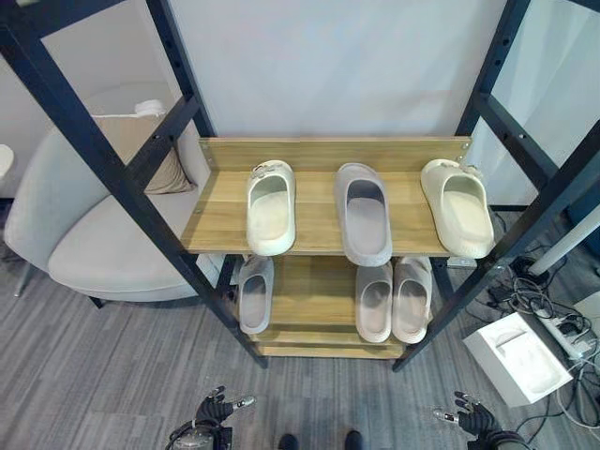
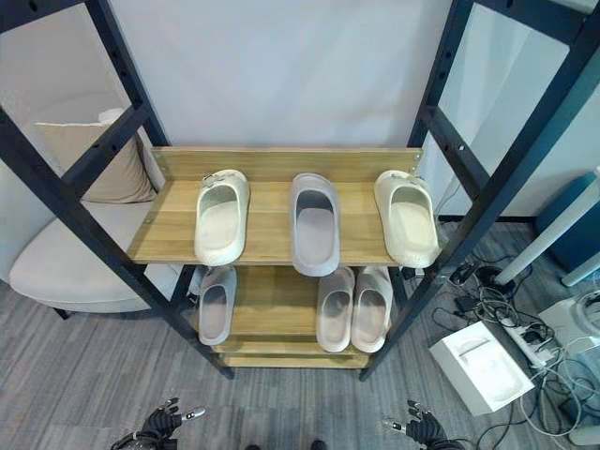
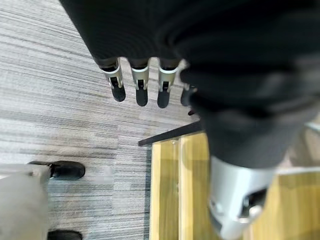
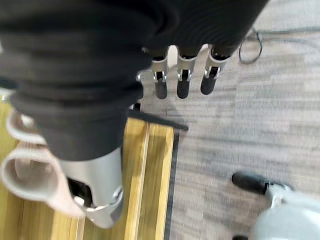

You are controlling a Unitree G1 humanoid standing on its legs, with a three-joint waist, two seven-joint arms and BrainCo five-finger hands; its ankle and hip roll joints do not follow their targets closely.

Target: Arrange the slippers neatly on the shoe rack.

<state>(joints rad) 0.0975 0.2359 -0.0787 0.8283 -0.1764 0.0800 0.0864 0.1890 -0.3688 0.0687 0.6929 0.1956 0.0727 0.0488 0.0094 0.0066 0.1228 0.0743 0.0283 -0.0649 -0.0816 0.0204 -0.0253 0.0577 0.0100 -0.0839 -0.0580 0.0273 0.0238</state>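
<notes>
Shoe rack: a black metal frame (image 1: 141,178) with two wooden shelves, standing on grey carpet against a white wall.
Top shelf (image 1: 319,230): three slippers side by side, heels toward the front edge.
Left cream slipper (image 1: 271,207): near the left end of the top shelf, roughly square to the front edge.
Grey slipper (image 1: 364,213): in the middle of the top shelf, its heel reaching slightly over the front edge.
Right cream slipper (image 1: 457,206): at the right end of the top shelf, turned a little outward, its heel at the front right corner.
Bottom shelf (image 1: 314,295): three more slippers.
Lone grey slipper (image 1: 255,293): at the left end of the bottom shelf, partly behind the frame.
Pink pair (image 1: 393,299): on the right half of the bottom shelf, the two touching each other.
Left hand (image 1: 217,408): low over the carpet in front of the rack, fingers (image 3: 141,85) straight and spread, holding nothing.
Right hand (image 1: 467,413): low over the carpet on the other side, fingers (image 4: 183,80) straight, holding nothing.
Surroundings: a pale armchair (image 1: 103,248) with a beige cushion (image 1: 141,150) left of the rack; a white box (image 1: 517,356) and cables (image 1: 534,300) on the floor to the right.
</notes>
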